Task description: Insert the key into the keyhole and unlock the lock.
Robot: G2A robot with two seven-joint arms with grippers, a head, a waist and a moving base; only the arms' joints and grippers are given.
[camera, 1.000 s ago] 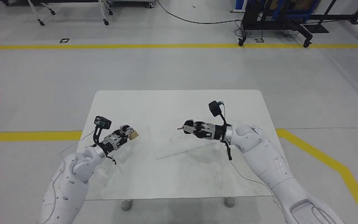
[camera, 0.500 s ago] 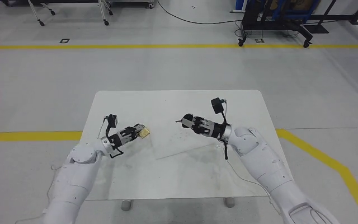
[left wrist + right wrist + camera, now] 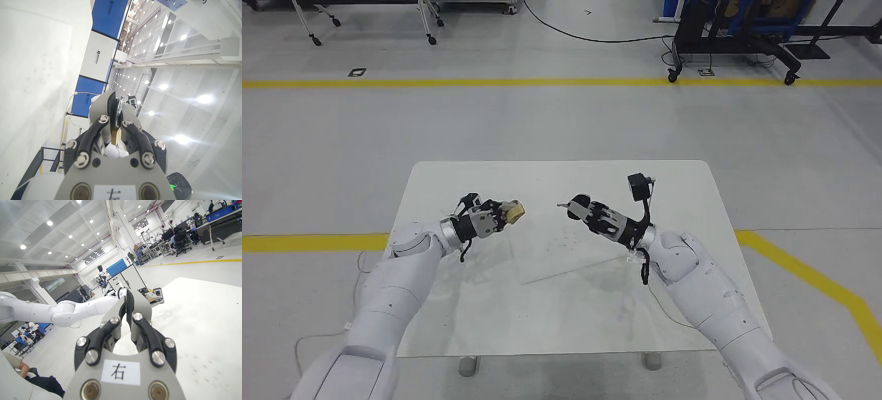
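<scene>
Over the white table, my left gripper is shut on a small brass padlock, which points toward the table's middle. In the left wrist view the lock's brass body and silver shackle sit clamped between the pads of the left gripper. My right gripper faces it from the right, shut on a thin key whose tip sticks out toward the lock. A short gap separates key and lock. In the right wrist view the right gripper has its pads pressed together, hiding the key.
Both arms hang above the table's far half. The near half of the tabletop is bare, with faint scuff marks. Yellow floor lines run past the table, and a black wheeled frame stands far behind.
My left arm has swung toward the table's middle and farther back, carrying the lock. The right gripper shifted slightly back. The gap between lock and key has shrunk.
</scene>
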